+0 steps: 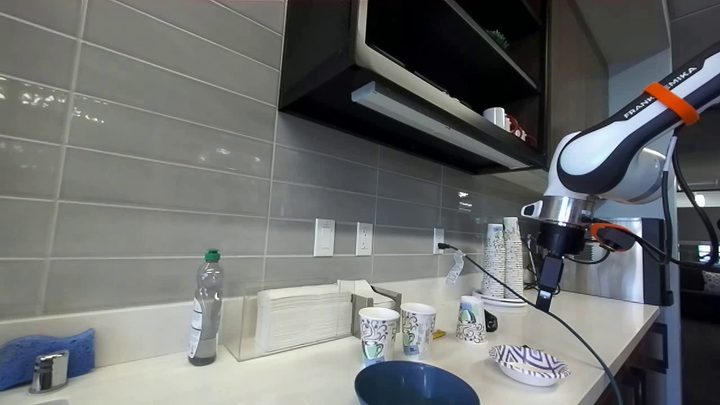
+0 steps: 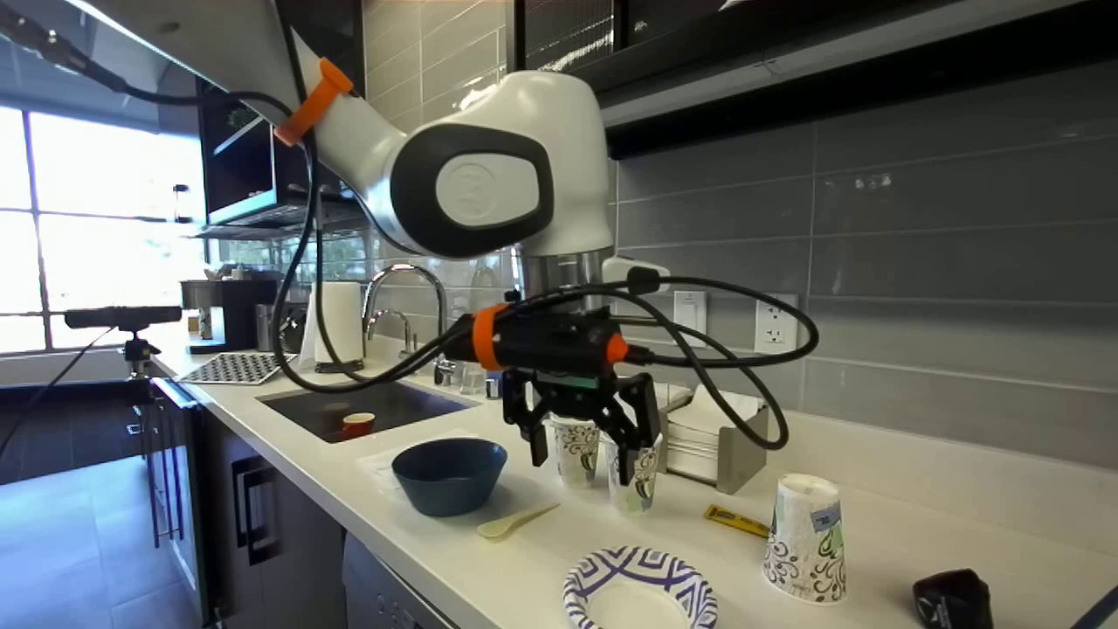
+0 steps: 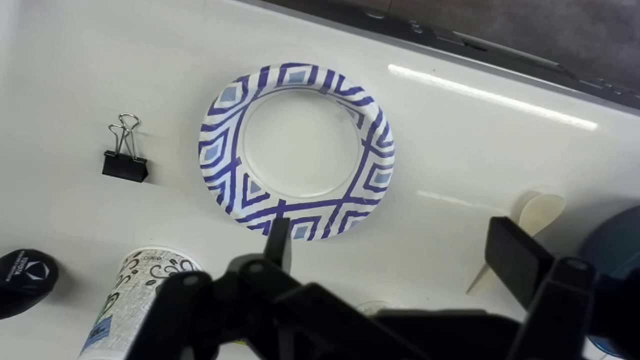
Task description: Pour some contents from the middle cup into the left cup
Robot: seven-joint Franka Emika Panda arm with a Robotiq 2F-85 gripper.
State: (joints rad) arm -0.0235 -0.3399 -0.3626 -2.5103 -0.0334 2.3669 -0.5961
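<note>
Pale countertop (image 2: 533, 568) lies beneath the wide-spread, empty claw (image 2: 583, 467).

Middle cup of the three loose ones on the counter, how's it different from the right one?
The middle cup stands upright, wide rim up; the right cup is upside down, narrow base up. The middle cup is close beside the left cup; the right cup stands apart. Both share a swirly print.
</note>
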